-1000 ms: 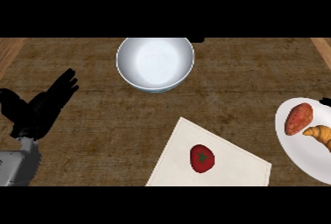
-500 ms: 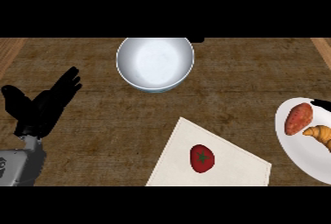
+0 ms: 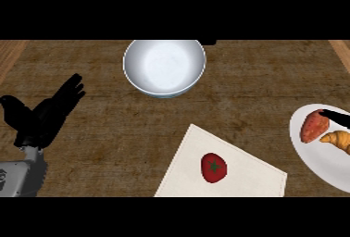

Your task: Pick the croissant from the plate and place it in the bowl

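Observation:
A golden croissant (image 3: 339, 140) lies on a white plate (image 3: 311, 159) at the right edge, beside a reddish sweet potato (image 3: 314, 126). Only a black tip of my right hand (image 3: 334, 114) shows, coming in from the right edge just above the croissant and over the sweet potato's top end. A white bowl (image 3: 164, 65) stands at the top centre with nothing inside. My left hand (image 3: 42, 115) rests open at the left, fingers up, far from plate and bowl.
A cream cutting board (image 3: 236, 178) lies at the bottom centre with a red tomato (image 3: 214, 167) on it, between my two hands. Lighter wooden strips run along the counter's left and right edges.
The black tip of my right hand has slid in further from the right edge over the plate. My left hand has barely shifted.

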`<move>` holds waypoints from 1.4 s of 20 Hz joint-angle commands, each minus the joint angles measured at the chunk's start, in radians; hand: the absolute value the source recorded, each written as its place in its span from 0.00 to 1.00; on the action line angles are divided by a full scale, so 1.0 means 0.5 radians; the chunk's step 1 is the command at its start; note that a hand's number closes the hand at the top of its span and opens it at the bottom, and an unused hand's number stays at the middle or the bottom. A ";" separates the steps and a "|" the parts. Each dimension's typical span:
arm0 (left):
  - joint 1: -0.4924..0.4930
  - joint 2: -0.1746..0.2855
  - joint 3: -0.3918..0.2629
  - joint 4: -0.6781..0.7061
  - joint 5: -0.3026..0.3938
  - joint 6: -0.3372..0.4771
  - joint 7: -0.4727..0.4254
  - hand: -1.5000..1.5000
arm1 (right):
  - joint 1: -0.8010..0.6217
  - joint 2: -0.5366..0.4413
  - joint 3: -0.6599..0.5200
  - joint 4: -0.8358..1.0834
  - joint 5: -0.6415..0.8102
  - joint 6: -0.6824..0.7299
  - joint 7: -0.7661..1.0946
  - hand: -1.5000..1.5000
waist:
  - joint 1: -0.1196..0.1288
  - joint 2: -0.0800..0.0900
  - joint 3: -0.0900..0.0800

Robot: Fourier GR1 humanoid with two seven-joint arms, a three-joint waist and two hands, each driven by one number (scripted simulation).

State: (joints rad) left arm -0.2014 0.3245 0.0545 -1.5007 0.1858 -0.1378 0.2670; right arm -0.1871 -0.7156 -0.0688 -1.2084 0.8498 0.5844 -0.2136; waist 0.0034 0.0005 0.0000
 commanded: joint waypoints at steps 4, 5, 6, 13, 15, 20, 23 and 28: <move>0.002 -0.124 -0.024 0.041 -0.123 0.038 -0.049 0.50 | -0.198 0.088 0.009 0.300 0.147 -0.051 -0.058 0.00 | 0.001 0.000 0.000; -0.040 -0.062 0.026 0.093 -0.101 -0.013 -0.058 0.50 | -0.225 0.108 0.048 0.535 0.229 -0.230 -0.163 0.00 | 0.007 0.003 0.001; -0.053 -0.033 0.093 0.092 -0.029 -0.071 0.005 0.50 | -0.169 0.090 0.003 0.431 0.196 -0.172 -0.170 0.00 | -0.001 0.000 0.000; -0.010 -0.090 0.078 0.044 -0.072 -0.074 -0.053 0.50 | -0.248 0.158 0.038 0.760 0.312 -0.435 -0.373 1.00 | 0.005 0.003 0.001; 0.006 -0.108 0.087 0.064 -0.076 -0.074 -0.086 0.50 | -0.368 0.086 -0.023 0.934 0.307 -0.533 -0.535 1.00 | 0.014 0.005 0.002; -0.048 -0.080 0.123 0.071 -0.063 -0.104 0.023 0.50 | -0.434 0.092 -0.050 0.996 0.322 -0.539 -0.567 1.00 | 0.015 0.005 0.002; -0.066 -0.103 0.097 0.019 -0.102 -0.080 0.074 0.50 | -0.323 0.132 -0.025 0.807 0.329 -0.562 -0.559 1.00 | 0.001 0.000 0.001; -0.019 -0.113 0.108 0.062 -0.149 -0.119 -0.038 0.50 | -0.286 0.056 -0.099 0.639 0.251 -0.434 -0.616 1.00 | -0.008 -0.002 -0.001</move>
State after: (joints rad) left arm -0.2279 0.2758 0.1101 -1.4751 0.1300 -0.1892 0.2771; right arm -0.3501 -0.6847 -0.1164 -0.8441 0.9871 0.3237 -0.5028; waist 0.0014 -0.0063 -0.0088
